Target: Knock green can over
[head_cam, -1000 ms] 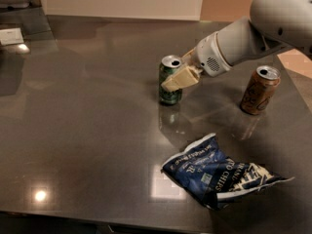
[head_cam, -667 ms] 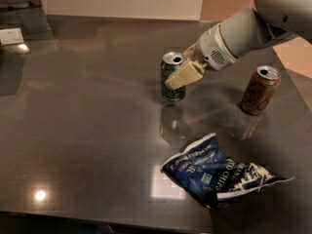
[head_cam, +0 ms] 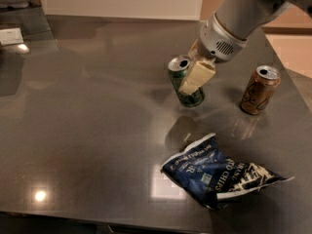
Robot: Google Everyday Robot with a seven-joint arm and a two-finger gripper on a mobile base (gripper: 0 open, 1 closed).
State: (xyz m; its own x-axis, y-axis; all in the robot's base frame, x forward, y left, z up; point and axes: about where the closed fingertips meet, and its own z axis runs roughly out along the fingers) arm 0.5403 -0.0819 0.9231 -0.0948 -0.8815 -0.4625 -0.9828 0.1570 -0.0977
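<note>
Arm's (head_cam: 243,13) swung steeper up-left of the brown can (head_cam: 259,89), and the green can (head_cam: 176,78) just left of it has gone from upright to leaning away, gripper (head_cam: 197,76) pressed on its side (can't tell if open or closed), so it's tipping, not down yet.

The green can (head_cam: 191,98) was upright and now tilts, its top leaning toward the left edge of the counter (head_cam: 87,130). The hand (head_cam: 197,76), against the can's side, has shifted slightly right.
</note>
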